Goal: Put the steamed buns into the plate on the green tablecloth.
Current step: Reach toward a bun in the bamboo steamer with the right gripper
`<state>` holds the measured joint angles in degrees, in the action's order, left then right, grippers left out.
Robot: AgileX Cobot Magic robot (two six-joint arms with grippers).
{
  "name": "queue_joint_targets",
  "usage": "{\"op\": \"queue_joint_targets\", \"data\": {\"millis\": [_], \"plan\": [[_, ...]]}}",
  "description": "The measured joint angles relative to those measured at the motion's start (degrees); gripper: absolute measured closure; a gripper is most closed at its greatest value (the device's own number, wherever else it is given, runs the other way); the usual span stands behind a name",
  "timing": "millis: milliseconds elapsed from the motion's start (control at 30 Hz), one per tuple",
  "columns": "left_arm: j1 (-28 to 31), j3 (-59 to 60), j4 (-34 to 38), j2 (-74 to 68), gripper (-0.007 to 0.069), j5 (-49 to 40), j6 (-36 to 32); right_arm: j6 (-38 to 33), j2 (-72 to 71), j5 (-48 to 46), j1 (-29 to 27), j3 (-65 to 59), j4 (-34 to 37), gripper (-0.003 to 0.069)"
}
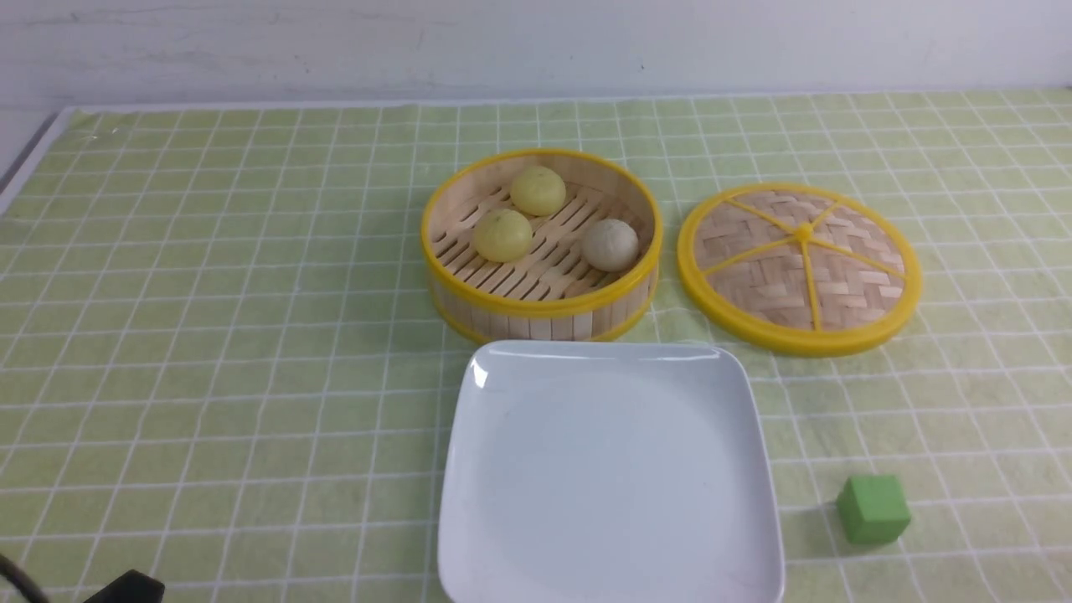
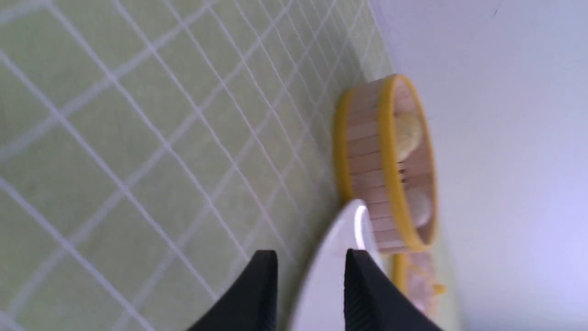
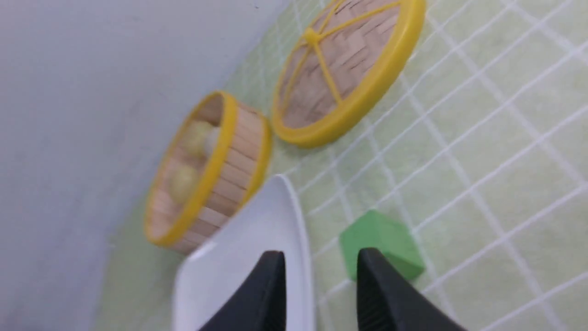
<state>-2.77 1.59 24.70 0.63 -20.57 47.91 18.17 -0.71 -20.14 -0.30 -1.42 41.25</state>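
Observation:
Three steamed buns lie in the round yellow-rimmed bamboo steamer [image 1: 540, 306]: two pale yellow ones [image 1: 538, 190] [image 1: 502, 234] and a greyish-white one [image 1: 610, 244]. The white square plate [image 1: 607, 469] is empty on the green tablecloth [image 1: 209, 335], just in front of the steamer. My left gripper [image 2: 311, 255] is open and empty, low over the cloth beside the plate's edge [image 2: 328, 262]. My right gripper [image 3: 319, 255] is open and empty, on the plate's other side [image 3: 243, 257] near the green cube [image 3: 381, 234]. Neither gripper's fingers show in the front view.
The woven bamboo lid [image 1: 800, 266] lies flat to the right of the steamer. A green cube [image 1: 873, 508] sits right of the plate near the front. A black part of my left arm [image 1: 126, 586] shows at the bottom left corner. A pale wall runs behind the table.

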Motion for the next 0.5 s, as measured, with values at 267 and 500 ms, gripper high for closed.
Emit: {"op": "queue_joint_targets", "data": {"millis": [267,500], "plan": [[0.0,-1.0,4.3,0.0,0.0402,8.0,6.1,-6.2,0.0,8.6,0.0,3.2,6.7,0.0422],[0.0,-17.9,-3.3,-5.0,0.0586,-0.4,-15.1,-27.3,16.1,-1.3,0.0,23.4,-4.9,0.0608]]}}
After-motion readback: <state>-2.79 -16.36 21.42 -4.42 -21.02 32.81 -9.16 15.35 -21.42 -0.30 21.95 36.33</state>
